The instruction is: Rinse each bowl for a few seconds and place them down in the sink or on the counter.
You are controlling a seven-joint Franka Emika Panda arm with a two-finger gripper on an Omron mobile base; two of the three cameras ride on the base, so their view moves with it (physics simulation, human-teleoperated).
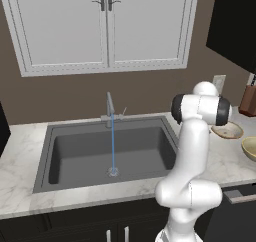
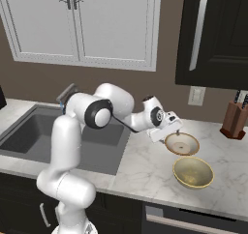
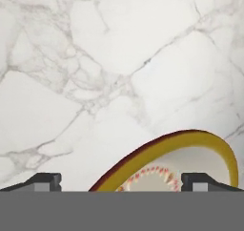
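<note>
From the left base view, a thin stream of water [image 1: 113, 145] runs from the faucet [image 1: 110, 108] into the dark grey sink [image 1: 60, 141], and two bowls sit on the white marble counter [image 1: 20, 181] right of it. From the right base view, the tan bowl [image 2: 182, 144] with a pale speckled inside and the cream-yellow bowl [image 2: 193, 172] stand just beside each other, the gripper [image 2: 169, 131] at the tan one's rim. In the hand view the fingertips [image 3: 46, 181] stand wide apart, holding nothing, over that bowl's rim.

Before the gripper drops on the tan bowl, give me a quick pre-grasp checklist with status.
1. Gripper open: ok, tips apart in the hand view.
2. Gripper over the shallow tan bowl with pale speckled inside: ok, rim lies between the tips.
3. Bowl free on the white marble counter: ok, nothing held.
4. Cream-yellow round bowl apart from the tan one: cannot tell, rims look close.
5. Water from the slim grey faucet into the dark grey sink: ok.
</note>
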